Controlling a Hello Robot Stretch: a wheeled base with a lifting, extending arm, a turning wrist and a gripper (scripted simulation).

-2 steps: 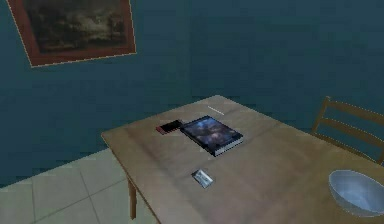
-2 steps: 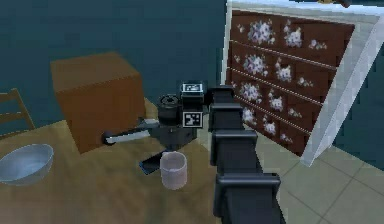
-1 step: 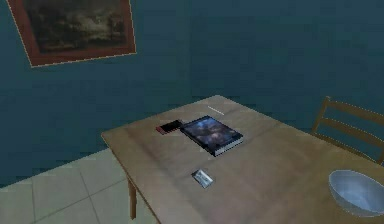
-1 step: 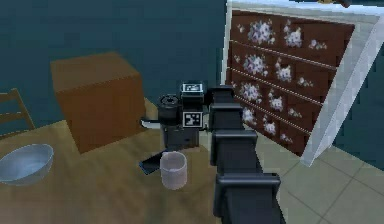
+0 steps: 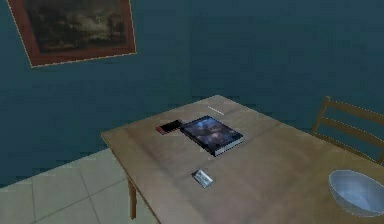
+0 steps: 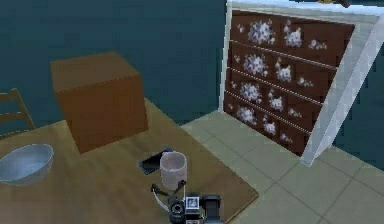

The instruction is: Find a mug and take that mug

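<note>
Arm side view. The table (image 6: 100, 180) edge runs from behind the box (image 6: 100, 100) down toward 5 o'clock. Past that edge, from 3 to 5 o'clock, pale tiled floor (image 6: 300, 185) lies bare as far as the dresser (image 6: 285, 75) at 2 o'clock. Teal wall (image 6: 180, 40) stands at 12 o'clock.

Forward view. The table's corner points to 9 o'clock, with tiled floor at 7 o'clock between it and the wall. A chair (image 5: 350, 125) is at 3 o'clock, close against the table's far side.

Materials. The table is smooth wood in planks. The box is a plain brown cube, matte. The dresser has a white frame and dark brown drawers with a white flower pattern. The bowl (image 6: 25, 162) is round, glassy and pale grey-blue. The book (image 5: 212, 134) lies flat mid-table, with a dark glossy cover. The painting (image 5: 78, 28) hangs at 11 o'clock in a reddish frame.

Mug (image 6: 174, 166): a short upright cylinder, pale pinkish grey, mouth up. I cannot make out its handle. It stands on the table near the edge, at 12 o'clock of my gripper (image 6: 165, 192). A dark flat thing (image 6: 150, 160) lies just beside it at its 9 o'clock.

Jaws: I cannot tell how they stand. With the mug right behind my fingers, I cannot tell whether I hold anything.
</note>
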